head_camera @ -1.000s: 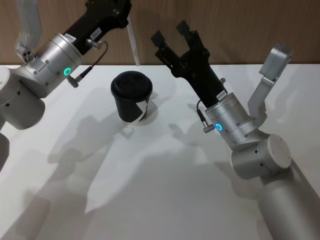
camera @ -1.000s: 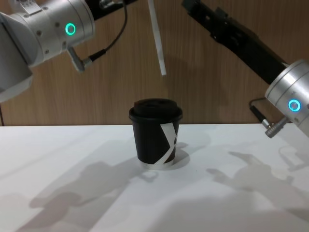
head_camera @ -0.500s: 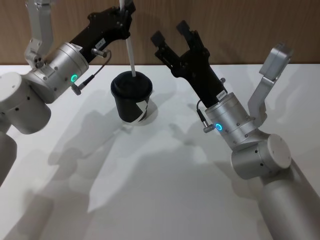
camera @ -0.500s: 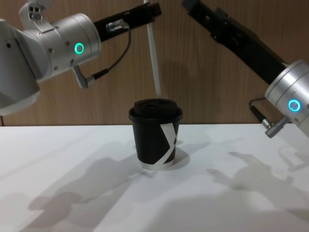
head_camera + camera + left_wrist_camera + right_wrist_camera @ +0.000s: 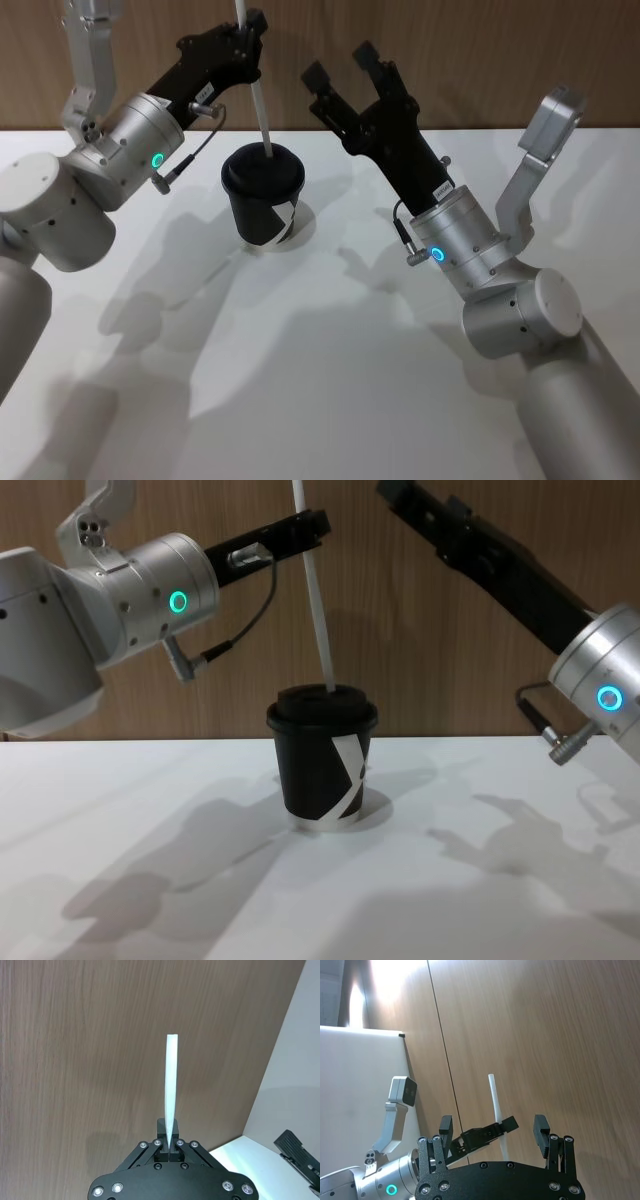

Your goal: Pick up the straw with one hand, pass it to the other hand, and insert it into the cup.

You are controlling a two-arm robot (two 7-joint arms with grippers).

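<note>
The black cup stands upright on the white table, lid on. The white straw is nearly upright over it, and its lower end meets the lid's top. My left gripper, on the green-lit arm, is shut on the straw's upper part. The straw sticks out past its fingers in the left wrist view. To the cup's right and above the table, my right gripper, on the blue-lit arm, is open and holds nothing. In its wrist view, the straw is seen beyond it.
The white table spreads out toward me. A wooden wall rises right behind the cup. The right arm's silver body takes up the table's right side, and the left arm's body the left.
The left arm has come down and inward with the straw, bringing its lower end from the air above the cup onto the lid. The right arm has not moved.
</note>
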